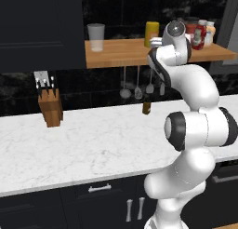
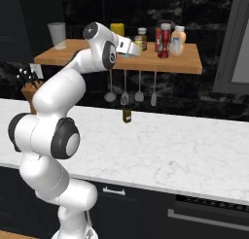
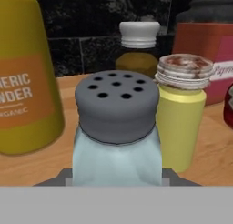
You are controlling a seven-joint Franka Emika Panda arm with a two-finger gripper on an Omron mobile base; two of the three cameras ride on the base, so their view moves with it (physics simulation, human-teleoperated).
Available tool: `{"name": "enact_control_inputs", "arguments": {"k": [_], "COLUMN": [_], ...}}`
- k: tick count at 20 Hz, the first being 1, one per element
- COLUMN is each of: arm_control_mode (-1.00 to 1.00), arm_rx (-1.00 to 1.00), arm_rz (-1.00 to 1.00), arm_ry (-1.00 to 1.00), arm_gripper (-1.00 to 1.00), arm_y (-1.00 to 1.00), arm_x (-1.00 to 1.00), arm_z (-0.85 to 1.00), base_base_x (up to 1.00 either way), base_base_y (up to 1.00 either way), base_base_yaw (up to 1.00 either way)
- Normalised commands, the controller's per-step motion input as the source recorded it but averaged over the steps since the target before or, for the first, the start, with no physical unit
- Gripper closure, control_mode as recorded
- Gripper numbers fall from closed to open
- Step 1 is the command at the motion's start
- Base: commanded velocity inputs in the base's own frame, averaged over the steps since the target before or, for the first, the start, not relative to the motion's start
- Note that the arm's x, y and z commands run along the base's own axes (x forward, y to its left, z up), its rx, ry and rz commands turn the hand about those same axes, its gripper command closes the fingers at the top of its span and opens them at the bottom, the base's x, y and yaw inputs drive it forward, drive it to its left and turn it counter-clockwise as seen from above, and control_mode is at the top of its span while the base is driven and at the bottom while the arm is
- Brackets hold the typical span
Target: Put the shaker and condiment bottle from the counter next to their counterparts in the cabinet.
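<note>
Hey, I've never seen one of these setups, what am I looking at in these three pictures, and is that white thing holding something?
The white thing is a jointed robot arm in a computer-rendered kitchen. Two pictures come from cameras riding behind it, one to its left and one to its right. The third comes from a camera on its hand, looking along the gripper.

The arm reaches up to a wooden cabinet shelf. The gripper is shut on a small pale blue-green shaker with a grey holed cap. Beside it on the shelf stand a tall yellow canister, a yellow-green jar with a metal lid, and more bottles behind.

Below is a white marble counter with a wooden knife block and a small brown bottle. Utensils hang under the shelf.
</note>
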Motion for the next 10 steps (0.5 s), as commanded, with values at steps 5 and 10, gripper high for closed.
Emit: {"name": "enact_control_inputs", "arguments": {"k": [5, 10], "arm_control_mode": [-1.0, -1.0], "arm_rx": [0.03, 0.04], "arm_rz": [0.09, 0.05], "arm_ry": [0.0, -0.03], "arm_gripper": [-1.0, -1.0], "arm_y": [0.0, 0.0], "arm_x": [0.03, -0.44], "arm_z": [-0.4, -0.17], "base_base_x": [0.0, 0.0], "base_base_y": [0.0, 0.0], "base_base_yaw": [0.0, 0.0]}}
